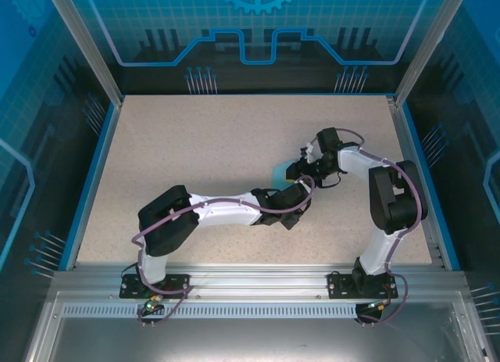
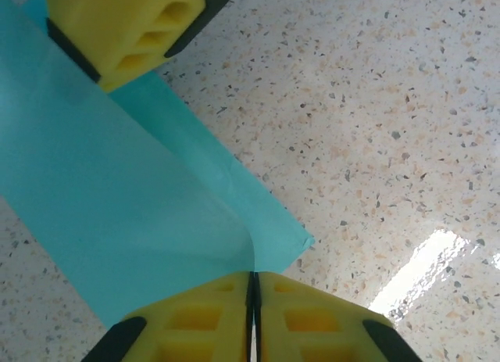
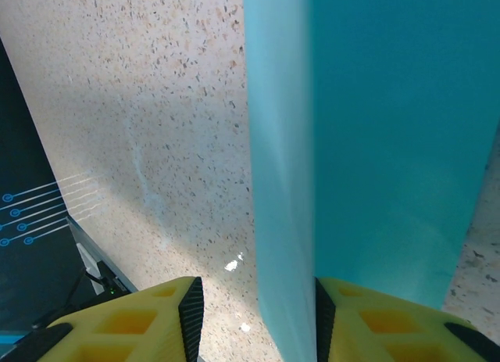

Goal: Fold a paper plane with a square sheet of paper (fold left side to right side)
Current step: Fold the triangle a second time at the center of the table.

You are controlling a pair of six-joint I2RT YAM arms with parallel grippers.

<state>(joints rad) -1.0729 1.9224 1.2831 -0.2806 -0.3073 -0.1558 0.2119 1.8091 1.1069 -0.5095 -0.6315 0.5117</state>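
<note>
The square sheet of paper (image 1: 277, 174) is light blue and lies near the middle of the speckled table, mostly hidden under the two wrists. In the left wrist view the paper (image 2: 117, 190) curls up from the table into my left gripper (image 2: 254, 274), whose yellow pads are shut on its near edge. A yellow finger (image 2: 129, 30) of the right gripper rests over the sheet's far end. In the right wrist view the paper (image 3: 375, 143) has a raised flap standing against the right pad. My right gripper (image 3: 258, 288) is open, with a wide gap to the left pad.
Both arms meet at the table's centre-right, with the left gripper (image 1: 301, 193) just below the right gripper (image 1: 301, 173). A blue rim (image 1: 92, 174) and aluminium posts bound the beige table (image 1: 195, 143). Bare tabletop lies to the left and at the back.
</note>
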